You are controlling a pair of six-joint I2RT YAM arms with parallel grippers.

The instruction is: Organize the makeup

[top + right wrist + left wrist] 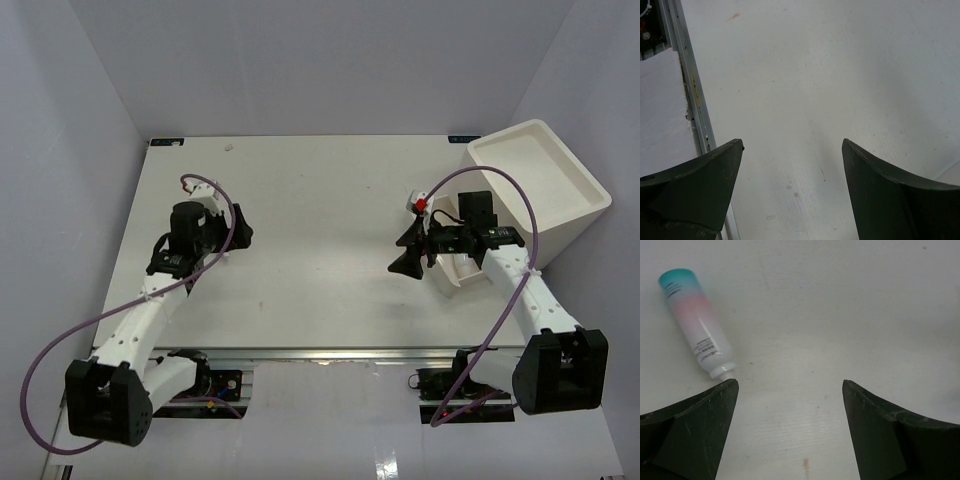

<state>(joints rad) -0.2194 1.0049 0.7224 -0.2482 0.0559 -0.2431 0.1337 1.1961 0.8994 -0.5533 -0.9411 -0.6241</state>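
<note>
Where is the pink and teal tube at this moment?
In the left wrist view, the pink and teal tube lies flat on the table at upper left, its white end just beyond the open left gripper.

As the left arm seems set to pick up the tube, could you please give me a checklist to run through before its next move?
1. Left gripper open: ok.
2. Pink teal-capped tube in view, lying flat on the table: ok.
3. Tube centred between the fingers: not ok; it lies beyond one fingertip, off to the side.
4. Right gripper open and empty: ok.
5. Other makeup located: cannot tell; none shows.
</note>
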